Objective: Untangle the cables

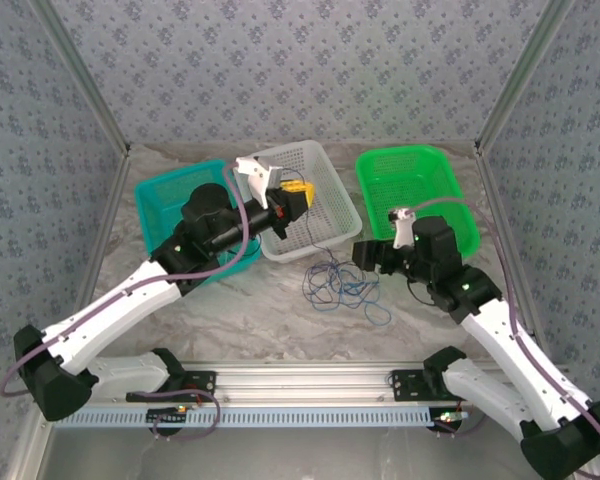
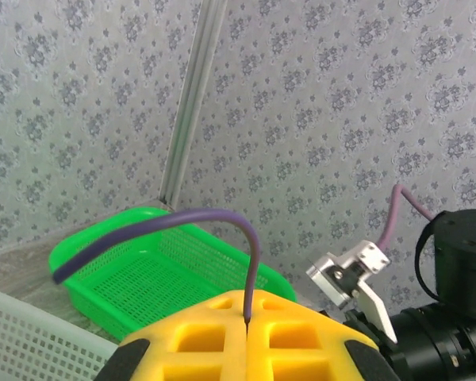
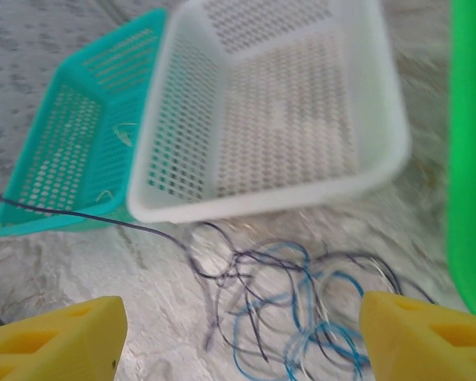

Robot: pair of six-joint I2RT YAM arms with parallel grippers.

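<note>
Item 1, left tool (image 2: 247, 319): I log its yellow fingers (image 2: 297, 337) pressed together with a dark purple cable (image 2: 182, 218) pinched in the seam. From the fingertips the cable rises, arches over and runs off to the left. From above, I find this tool (image 1: 298, 196) held over the white basket (image 1: 320, 165).

Item 2, right tool (image 3: 238, 333): I log its two yellow fingers (image 3: 55, 337) standing wide apart with nothing between them. It is aimed at the tangle below. From above, its arm sits just right of the pile.

Item 3, cables (image 3: 293, 305): I count blue, dark and pale loops heaped in one knot on the counter (image 1: 260, 310), just in front of the white basket's near rim. In the overhead view the heap (image 1: 340, 285) lies between the two arms. One dark strand (image 3: 63, 213) leaves the knot and runs up over the white basket to the left tool.

Item 4, baskets: I list teal (image 1: 160, 200), white and green (image 1: 420, 170) side by side, left to right, along the far part of the counter.
</note>
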